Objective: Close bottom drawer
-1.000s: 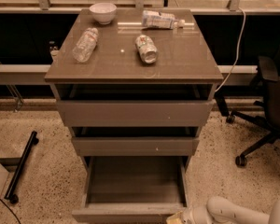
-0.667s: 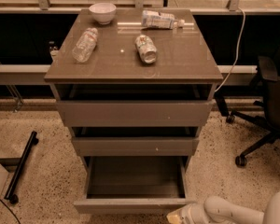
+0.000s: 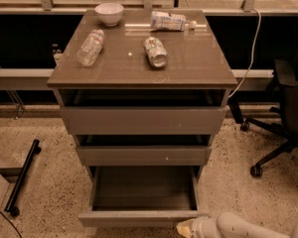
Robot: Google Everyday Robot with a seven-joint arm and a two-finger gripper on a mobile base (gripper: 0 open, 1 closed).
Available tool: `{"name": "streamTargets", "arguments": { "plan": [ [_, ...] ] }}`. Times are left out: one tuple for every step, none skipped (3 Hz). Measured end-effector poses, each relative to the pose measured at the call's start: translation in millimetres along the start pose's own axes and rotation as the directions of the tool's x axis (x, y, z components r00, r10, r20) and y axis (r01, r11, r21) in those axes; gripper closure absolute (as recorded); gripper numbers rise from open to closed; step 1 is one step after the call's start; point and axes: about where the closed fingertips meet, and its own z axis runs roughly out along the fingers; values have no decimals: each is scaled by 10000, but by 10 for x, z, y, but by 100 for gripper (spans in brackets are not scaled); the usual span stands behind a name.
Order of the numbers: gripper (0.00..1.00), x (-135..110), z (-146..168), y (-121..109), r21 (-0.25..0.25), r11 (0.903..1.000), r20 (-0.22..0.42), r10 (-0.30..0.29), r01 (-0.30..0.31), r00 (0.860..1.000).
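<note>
The bottom drawer [image 3: 141,217] is the lowest and narrowest of three grey-brown drawers in the cabinet. It stands pulled out towards me, its empty grey tray [image 3: 144,190] showing and its flat front panel near the bottom edge. My gripper [image 3: 185,227] is at the bottom edge, just right of the middle, at the right end of that front panel. The white arm [image 3: 238,226] runs off to the lower right. Above it sit the mid-width drawer [image 3: 144,154] with a white speck and the widest drawer [image 3: 143,121], both slightly open.
On the cabinet top [image 3: 188,68] lie a white bowl [image 3: 109,13], a clear bottle [image 3: 91,46], a can [image 3: 155,51] and a second bottle. A black office chair [image 3: 283,113] stands at the right. A black bar [image 3: 22,176] lies on the floor at the left.
The bottom drawer's front panel has moved back towards the cabinet, so less of the tray shows. My gripper and arm have followed it inwards and to the left.
</note>
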Motion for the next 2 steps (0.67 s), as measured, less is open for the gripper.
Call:
{"name": "streamTargets", "arguments": {
  "plan": [
    [100, -253, 95, -90, 610, 9963, 858, -659, 608, 9941],
    [100, -477, 207, -170, 960, 9897, 1273, -1182, 1063, 9848]
  ]
}}
